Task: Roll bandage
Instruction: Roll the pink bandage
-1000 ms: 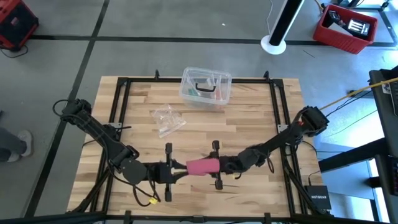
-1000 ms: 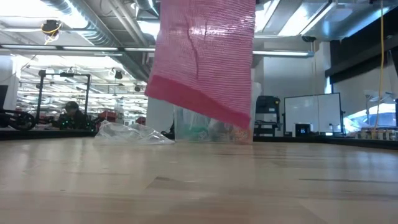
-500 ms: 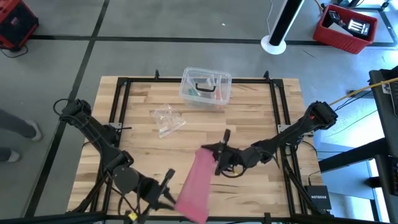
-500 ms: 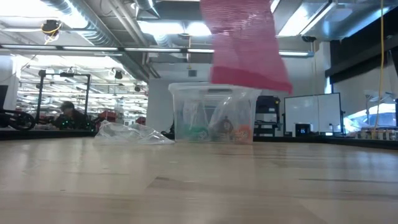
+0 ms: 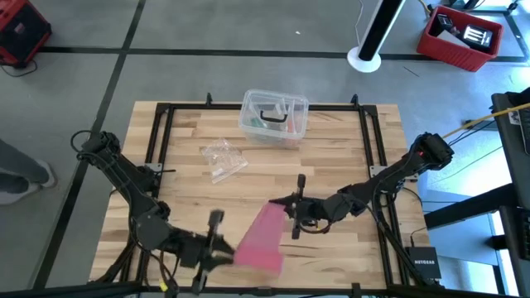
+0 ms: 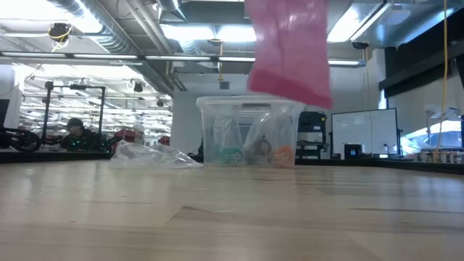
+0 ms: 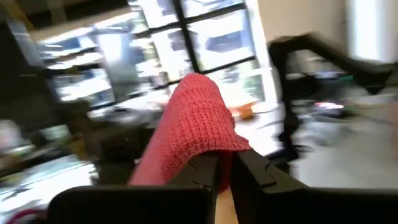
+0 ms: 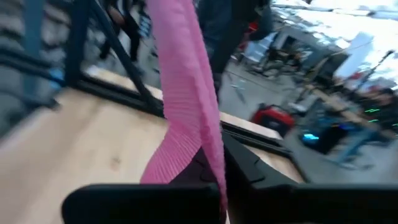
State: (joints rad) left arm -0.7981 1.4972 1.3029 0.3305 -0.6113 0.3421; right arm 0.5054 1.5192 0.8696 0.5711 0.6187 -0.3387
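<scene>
The pinkish-red bandage (image 5: 261,236) is a flat band stretched slantwise between my two grippers, above the near middle of the table. In the low view its lower edge (image 6: 288,72) hangs well clear of the tabletop. My left gripper (image 5: 225,250) is shut on the band's near end, close to the table's near edge. My right gripper (image 5: 289,209) is shut on the band's far end, right of the table's middle. My left gripper pinches the bandage's near end (image 7: 210,148) between its two fingers; the knit fabric rises out of the fingers and bulges over them. That end is lifted clear of the table. My right gripper pinches the bandage's far end (image 8: 206,154) between its two fingers. The band runs away from the fingers as a flat strip (image 8: 180,68), clear of the table.
A clear plastic box (image 5: 275,116) with small items stands at the far middle of the table; it also shows in the low view (image 6: 250,134). A crumpled clear wrapper (image 5: 224,159) lies left of the middle. A black frame (image 5: 161,124) borders the tabletop.
My left gripper has gone toward the table's near edge and my right gripper a little toward the far edge. The bandage, a short bunch between them before, is now drawn out into a long slanting band, and its hanging edge has risen higher above the table.
</scene>
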